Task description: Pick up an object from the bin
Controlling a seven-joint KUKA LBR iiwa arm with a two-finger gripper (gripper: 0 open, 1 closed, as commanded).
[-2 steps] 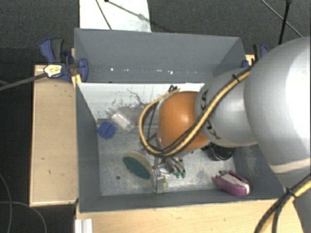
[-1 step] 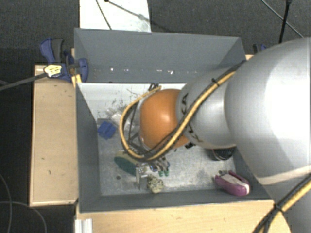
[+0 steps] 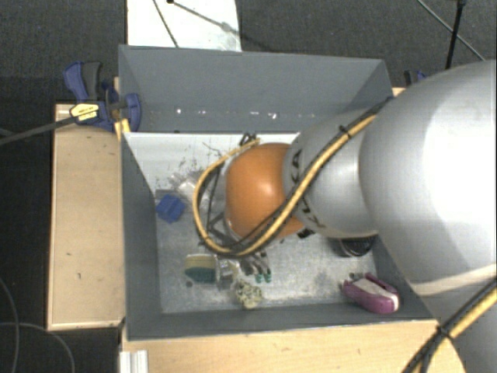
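Grey bin (image 3: 144, 286) carried, on its front floor, a teal block (image 3: 200, 269) just left of the end effector (image 3: 247, 270), a speckled lump (image 3: 248, 294) just nearer the front; the end effector's spread could not be told

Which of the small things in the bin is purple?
The purple thing, white on top, in the front right corner of the bin. The blue thing lies by the left wall, the teal thing near the front.
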